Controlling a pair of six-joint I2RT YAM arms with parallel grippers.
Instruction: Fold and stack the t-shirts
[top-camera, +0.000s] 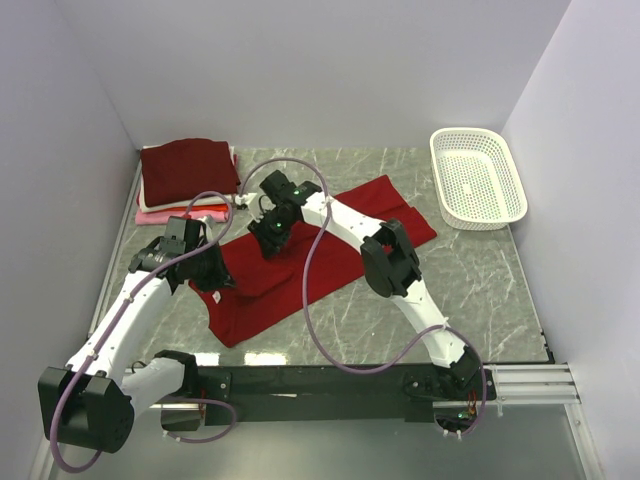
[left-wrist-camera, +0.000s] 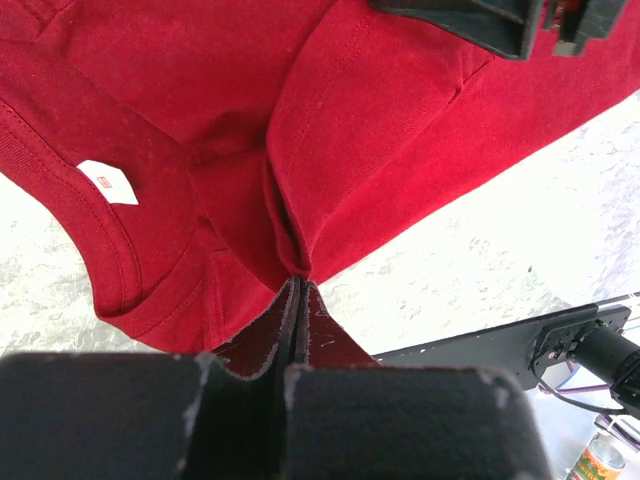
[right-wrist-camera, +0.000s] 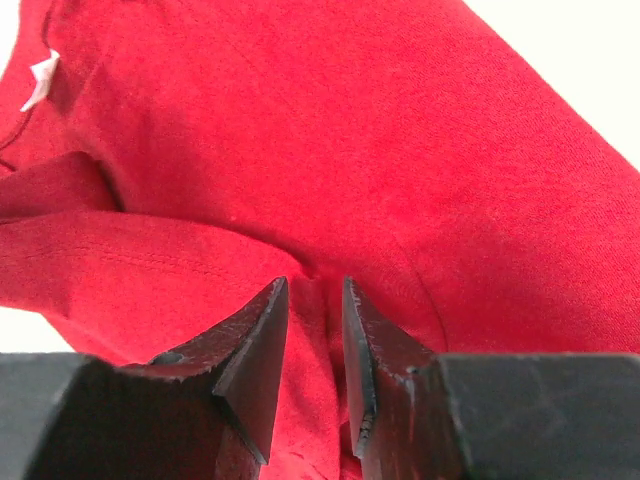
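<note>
The bright red t-shirt (top-camera: 392, 203) lies spread out and partly bunched on the marble table (top-camera: 480, 290). My left gripper (top-camera: 212, 272) is shut on a fold at the shirt's left edge, near the collar; the left wrist view shows the pinched fold (left-wrist-camera: 298, 280) and the white neck label (left-wrist-camera: 105, 180). My right gripper (top-camera: 270, 240) presses down on the shirt's upper middle, its jaws narrowly apart with a ridge of red cloth (right-wrist-camera: 315, 290) between them. A dark maroon folded shirt (top-camera: 187, 170) tops a stack over white and pink (top-camera: 165, 215) shirts at the back left.
A white perforated plastic basket (top-camera: 478, 131) stands at the back right. Grey walls close in the table on three sides. A black rail (top-camera: 330, 380) with the arm bases runs along the near edge. The right gripper's body shows in the left wrist view (left-wrist-camera: 500, 20).
</note>
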